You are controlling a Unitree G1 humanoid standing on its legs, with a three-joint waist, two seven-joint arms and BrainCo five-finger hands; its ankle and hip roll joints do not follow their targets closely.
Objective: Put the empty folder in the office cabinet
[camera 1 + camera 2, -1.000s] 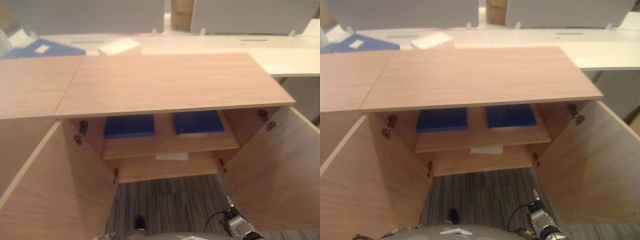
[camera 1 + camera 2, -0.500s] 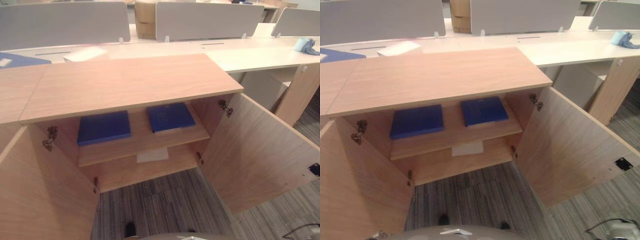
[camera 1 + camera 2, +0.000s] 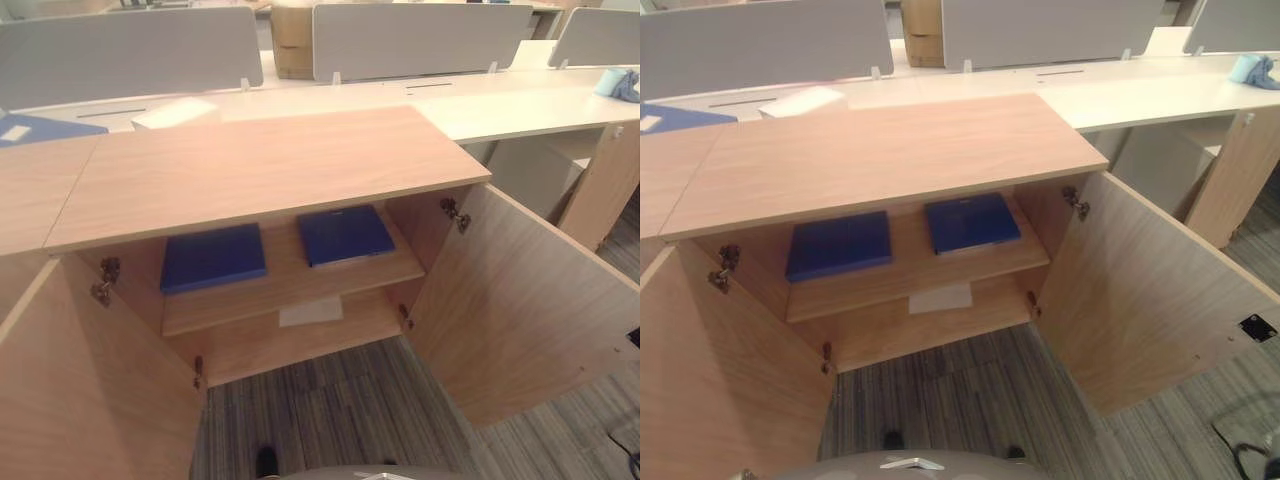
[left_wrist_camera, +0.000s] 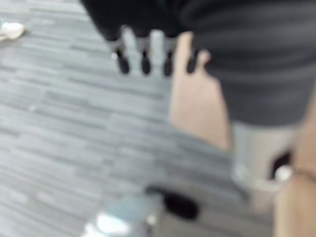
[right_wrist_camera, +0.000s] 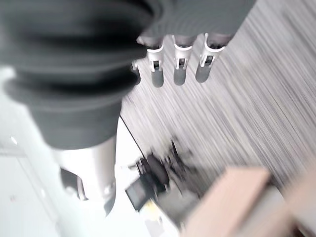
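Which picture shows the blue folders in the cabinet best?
The right eye view: both blue folders lie flat on the cabinet shelf, well clear of its top edge. The left eye view shows them too, a little more tucked under the top. The wrist views show carpet.

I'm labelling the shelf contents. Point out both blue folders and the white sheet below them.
Left blue folder [image 3: 212,257], left eye view, cover's middle.
Right blue folder [image 3: 345,235], left eye view, cover's middle.
White sheet [image 3: 311,312], left eye view, its centre.
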